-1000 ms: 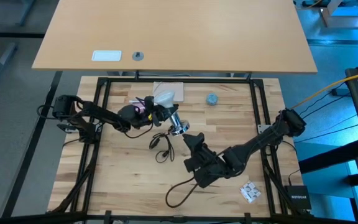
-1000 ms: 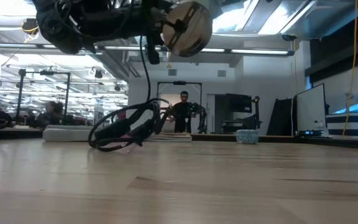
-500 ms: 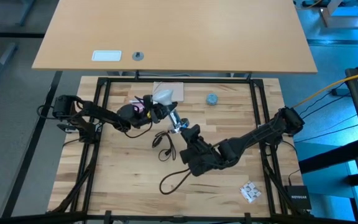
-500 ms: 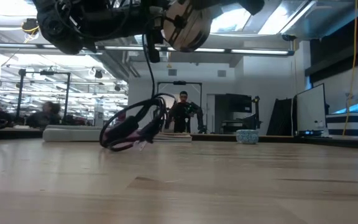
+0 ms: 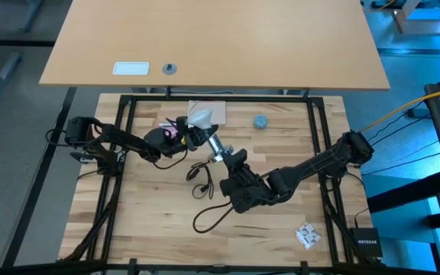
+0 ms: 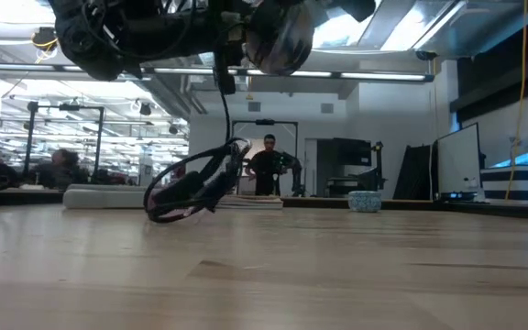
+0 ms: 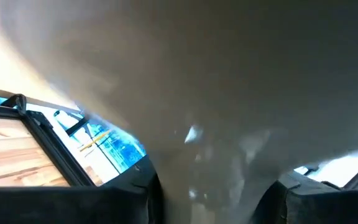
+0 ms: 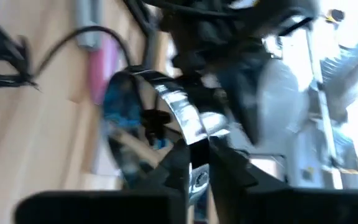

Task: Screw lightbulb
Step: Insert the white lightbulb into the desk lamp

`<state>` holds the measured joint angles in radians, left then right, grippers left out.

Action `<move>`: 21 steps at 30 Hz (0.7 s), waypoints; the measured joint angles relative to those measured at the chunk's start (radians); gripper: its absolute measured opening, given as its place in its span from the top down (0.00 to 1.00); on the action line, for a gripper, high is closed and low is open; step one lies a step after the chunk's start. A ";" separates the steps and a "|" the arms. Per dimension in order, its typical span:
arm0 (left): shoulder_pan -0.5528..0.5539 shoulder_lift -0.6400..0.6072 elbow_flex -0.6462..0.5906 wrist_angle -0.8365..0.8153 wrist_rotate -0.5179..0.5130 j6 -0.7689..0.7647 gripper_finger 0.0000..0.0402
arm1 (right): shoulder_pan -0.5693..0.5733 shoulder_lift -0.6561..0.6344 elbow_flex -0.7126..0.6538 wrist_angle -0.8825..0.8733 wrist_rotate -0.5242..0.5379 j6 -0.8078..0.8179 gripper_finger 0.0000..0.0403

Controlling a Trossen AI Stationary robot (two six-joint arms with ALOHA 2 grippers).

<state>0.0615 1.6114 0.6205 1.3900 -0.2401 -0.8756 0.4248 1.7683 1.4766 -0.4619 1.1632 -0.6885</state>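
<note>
holding the lightbulb [image 5: 200, 117] by its narrow end, the left hand [image 5: 192, 131] hangs above the far middle of the desk [image 5: 281, 233], its fingers part open around the bulb, whose white globe points away from the hand toward the far edge. in the left wrist view the bulb [image 7: 216, 93] fills nearly the whole picture just ahead of that hand's fingers [image 7: 61, 205]. the silvery socket [image 5: 218, 155] sits right at the bulb's base, between the two hands and lifted off the desk. the right hand [image 5: 228, 162] meets it from the near side, its fingers pinched narrow on the socket rim [image 8: 185, 124]. a black cord [image 5: 205, 218] trails from the socket down past the right hand and loops on the desk. a small blue-grey cap [image 5: 260, 121] lies well beyond the right hand, near the far edge.
</note>
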 joint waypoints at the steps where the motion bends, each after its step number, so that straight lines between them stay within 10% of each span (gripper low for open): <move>1: 0.000 0.001 0.000 -0.003 -0.004 0.002 0.63 | 0.001 0.000 0.001 0.002 0.024 -0.001 0.92; 8: -0.001 0.001 -0.001 0.001 0.005 0.030 0.63 | 0.016 0.001 0.001 -0.002 0.191 0.001 0.97; 21: -0.001 0.001 -0.001 0.013 0.009 0.046 0.63 | 0.014 0.001 0.001 -0.003 0.158 0.003 0.97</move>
<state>0.0605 1.6119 0.6197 1.4029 -0.2311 -0.8294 0.4389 1.7691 1.4773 -0.4644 1.3212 -0.6853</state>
